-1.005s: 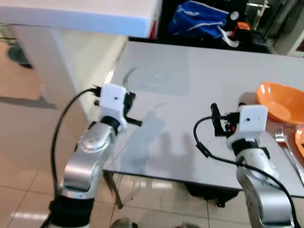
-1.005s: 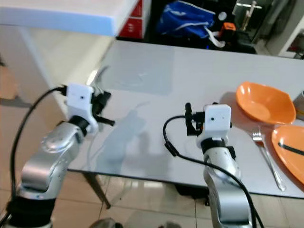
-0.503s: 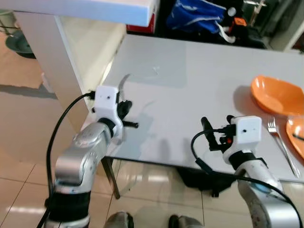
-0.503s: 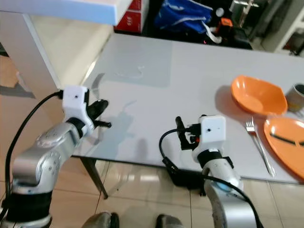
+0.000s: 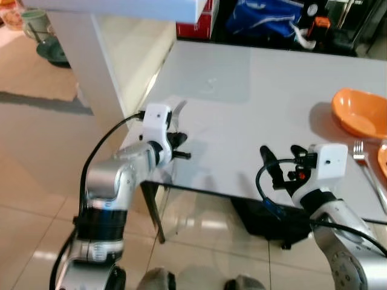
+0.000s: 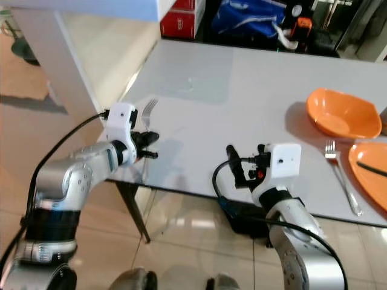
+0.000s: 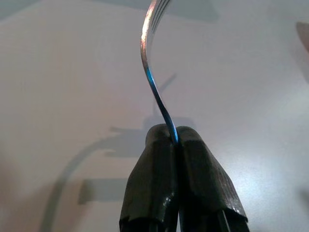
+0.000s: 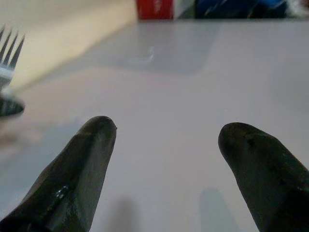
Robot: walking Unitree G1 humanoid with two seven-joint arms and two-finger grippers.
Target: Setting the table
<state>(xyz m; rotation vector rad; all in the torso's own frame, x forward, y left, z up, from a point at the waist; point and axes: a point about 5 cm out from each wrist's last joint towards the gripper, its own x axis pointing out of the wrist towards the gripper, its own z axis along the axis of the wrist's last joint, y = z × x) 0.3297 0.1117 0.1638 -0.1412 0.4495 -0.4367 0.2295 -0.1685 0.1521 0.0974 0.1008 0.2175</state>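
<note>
Here the left gripper (image 7: 175, 137) is clamped on the handle of a silver fork (image 7: 153, 72), its two black fingers (image 7: 149, 188) pressed together with the thin metal stem caught between their tips. The fork curves up and away from the fingers, tines at the far end. In the head views this gripper (image 6: 147, 147) is down at the near left corner of the grey table (image 6: 242, 115), with the fork's tines (image 6: 149, 107) standing up just behind the white wrist housing.

The right gripper (image 8: 164, 140) is spread wide, its two dark fingers (image 8: 79, 169) well apart with bare tabletop between them, holding nothing. It sits over the near edge of the table (image 5: 284, 172), well apart from the left gripper.

Further to the right on the table lies a second fork (image 6: 341, 178), flat, between an orange bowl (image 6: 341, 115) behind it and an orange plate (image 6: 372, 175) at the picture's edge. A dark thin utensil (image 6: 370, 169) lies on that plate. Beyond the far edge of the table sits a blue bag (image 5: 266, 18), with a red box (image 6: 178, 21) beside it. A white counter (image 5: 121, 9) juts in above the table's left side.
</note>
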